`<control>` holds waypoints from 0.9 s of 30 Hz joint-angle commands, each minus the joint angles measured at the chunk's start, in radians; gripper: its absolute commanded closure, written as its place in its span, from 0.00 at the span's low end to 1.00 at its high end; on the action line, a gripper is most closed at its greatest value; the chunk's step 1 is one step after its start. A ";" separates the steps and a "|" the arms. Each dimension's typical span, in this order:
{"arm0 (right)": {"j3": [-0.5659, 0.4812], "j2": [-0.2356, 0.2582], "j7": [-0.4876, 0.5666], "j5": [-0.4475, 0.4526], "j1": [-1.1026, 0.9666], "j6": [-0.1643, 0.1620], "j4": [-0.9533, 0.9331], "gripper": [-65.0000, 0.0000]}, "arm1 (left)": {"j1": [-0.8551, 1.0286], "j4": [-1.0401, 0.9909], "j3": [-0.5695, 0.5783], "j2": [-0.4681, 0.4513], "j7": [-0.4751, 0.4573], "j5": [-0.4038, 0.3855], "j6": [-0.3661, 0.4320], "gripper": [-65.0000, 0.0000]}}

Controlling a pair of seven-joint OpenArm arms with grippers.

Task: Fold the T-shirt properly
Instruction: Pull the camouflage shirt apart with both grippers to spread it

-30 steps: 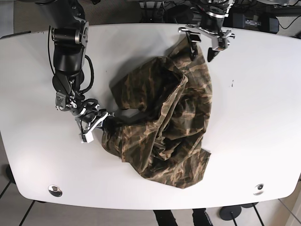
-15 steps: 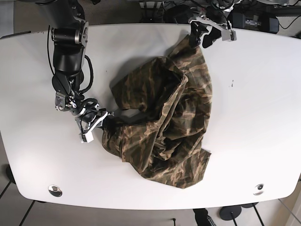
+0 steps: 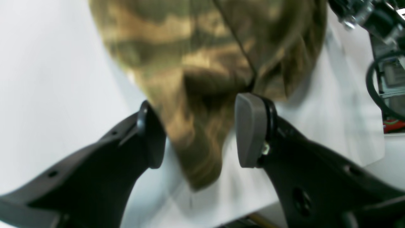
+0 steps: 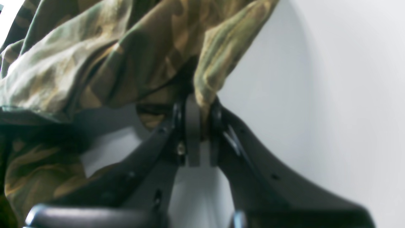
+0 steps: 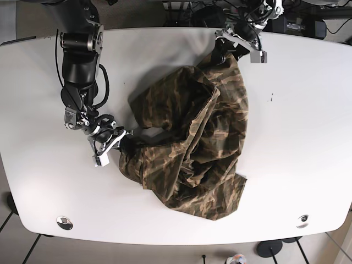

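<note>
Camouflage shirt point(image 5: 190, 140) lies crumpled on the table point(image 5: 297, 137) — right gripper point(image 4: 198, 126) pinches its edge; left gripper point(image 3: 196, 133), jaws apart, straddles a far corner.

The T-shirt point(image 5: 192, 137) wore a camouflage print of olive green, tan and dark brown blotches, spreading from the upper right to the lower centre of the base view. The table point(image 5: 308, 126) beneath it was plain white. The left gripper point(image 3: 196, 133) had black fingers with a grey pad point(image 3: 248, 129), and the right gripper point(image 4: 199, 129) was black with a grey pad too.
</note>
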 commanded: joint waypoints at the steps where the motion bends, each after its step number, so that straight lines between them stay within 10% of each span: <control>1: 0.003 0.007 -0.007 -0.003 0.021 0.002 0.013 0.97 | -0.002 0.016 -0.001 -0.002 0.066 0.031 0.078 0.52; 4: 0.003 0.007 -0.007 -0.003 0.021 0.002 0.013 0.97 | -0.034 0.021 -0.001 -0.002 0.109 0.034 0.149 0.53; 9: 0.003 0.008 -0.007 -0.003 0.021 0.002 0.015 0.97 | -0.072 0.015 -0.001 -0.018 0.161 0.043 0.170 0.99; 23: 0.121 0.008 -0.119 -0.010 -0.150 0.002 0.539 0.97 | -0.080 0.295 0.006 -0.255 0.165 0.126 0.163 1.00; 27: 0.147 0.077 -0.129 -0.007 -0.093 -0.001 0.570 0.97 | -0.135 0.295 -0.060 -0.354 0.167 0.125 0.163 1.00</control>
